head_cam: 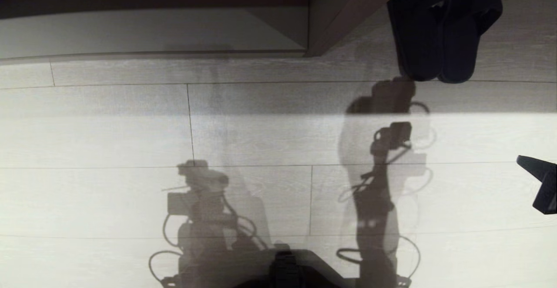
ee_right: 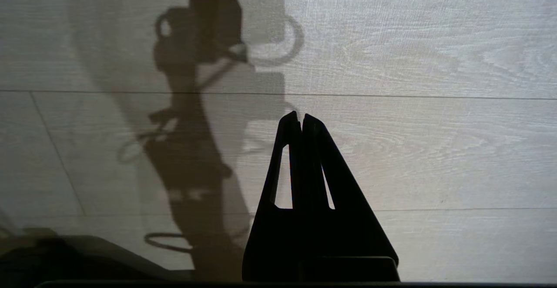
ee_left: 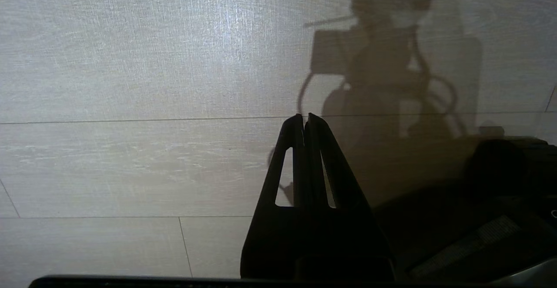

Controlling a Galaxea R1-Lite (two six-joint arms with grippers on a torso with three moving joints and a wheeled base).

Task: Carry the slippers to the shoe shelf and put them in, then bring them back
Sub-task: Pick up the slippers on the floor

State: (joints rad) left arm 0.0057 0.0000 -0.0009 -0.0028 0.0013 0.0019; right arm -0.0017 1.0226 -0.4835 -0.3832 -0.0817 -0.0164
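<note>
Right gripper [ee_right: 301, 116] closed, empty, above floor [ee_right: 435, 149].

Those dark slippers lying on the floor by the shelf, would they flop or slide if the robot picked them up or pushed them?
The slippers look soft and flat, so they would probably sag when lifted by one edge. They seem light for their size. Pushed on the smooth floor, they would likely slide rather than roll or tip.

Slippers [head_cam: 439, 35] — dark charcoal-black, plain. Floor [head_cam: 109, 140] — pale grey-beige wood-grain planks, thin dark seams, grey shadows cast across. Shoe shelf [head_cam: 335, 14] panels taupe-brown. Right gripper [ee_right: 301, 118], left gripper [ee_left: 304, 118] black.
</note>
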